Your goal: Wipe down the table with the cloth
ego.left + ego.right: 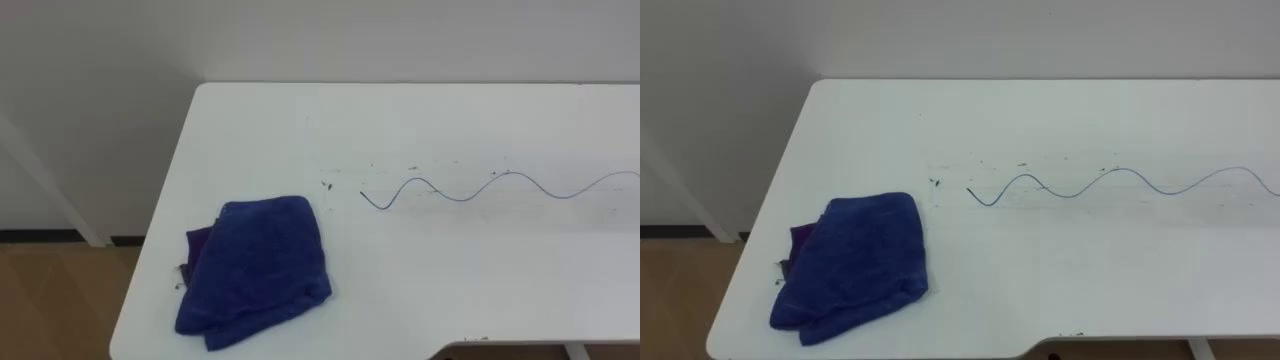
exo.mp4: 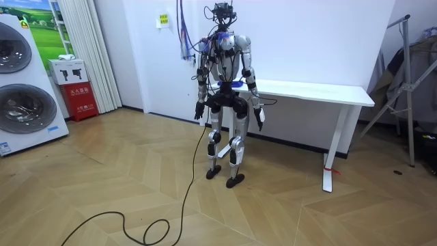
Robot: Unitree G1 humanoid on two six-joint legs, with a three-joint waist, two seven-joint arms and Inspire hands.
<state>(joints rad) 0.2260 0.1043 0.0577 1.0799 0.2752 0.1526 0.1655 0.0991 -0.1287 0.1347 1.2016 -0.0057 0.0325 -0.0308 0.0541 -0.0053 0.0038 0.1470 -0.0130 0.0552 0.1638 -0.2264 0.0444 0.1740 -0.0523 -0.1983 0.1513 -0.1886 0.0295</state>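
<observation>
Robot's stance: it stands upright at the end of the table on the room view's left, close against the near edge, with both arms hanging at its sides.
Left hand (image 2: 199,110): low beside the hip, below the tabletop and holding nothing; its fingers are open.
Right hand (image 2: 259,117): low beside the other hip, likewise clear of the table and with nothing in it; its fingers are open.
Wooden herringbone floor (image 1: 55,305): seen past the table's left end and under the robot's feet.
White rectangular table (image 1: 450,290): its rounded near-left corner is closest to the robot, and the top runs off to the right.
Folded dark blue terry cloth (image 1: 257,268): lies flat on the near-left part of the tabletop, close to the left edge and near the front edge, with no hand touching it.
Purple fabric patch (image 1: 197,243): peeks out at the blue cloth's left side, touching it; whether it is a separate cloth cannot be told.
Small dark specks (image 1: 325,184): scattered just beyond the cloth's far-right corner, with more along the line.
Thin blue wavy line (image 1: 470,188): drawn on the tabletop, starting right of the cloth and waving away to the right edge.
Plain white wall (image 1: 320,40): directly behind the table's far edge.
</observation>
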